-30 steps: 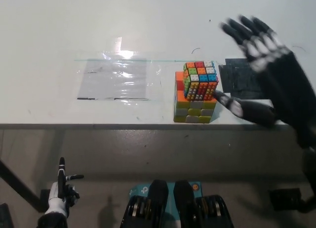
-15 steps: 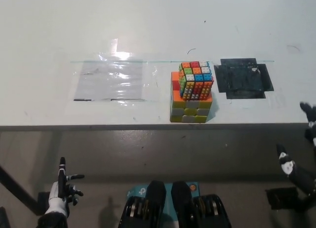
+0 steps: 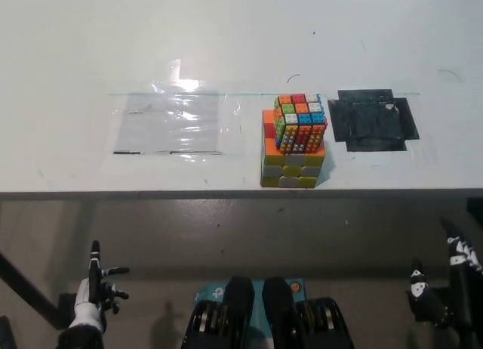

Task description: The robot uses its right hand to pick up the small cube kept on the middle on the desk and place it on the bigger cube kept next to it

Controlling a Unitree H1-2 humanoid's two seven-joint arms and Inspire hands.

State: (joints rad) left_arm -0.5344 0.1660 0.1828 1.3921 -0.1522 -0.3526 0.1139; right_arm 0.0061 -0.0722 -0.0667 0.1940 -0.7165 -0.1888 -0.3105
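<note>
small cube sits on the bigger cube, task looks finished; right hand empty, fingers apart, nothing left to do.

right hand: cut by corner, blurred | left hand: wrist cut off

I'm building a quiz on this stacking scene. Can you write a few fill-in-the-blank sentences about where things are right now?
1. The small cube sits on top of the ____ cube.
2. The black patch on the desk lies to the ____ of the stack in the picture.
3. The black right robot hand is ____ the desk edge, holding nothing.

Missing words: bigger; right; below
</note>
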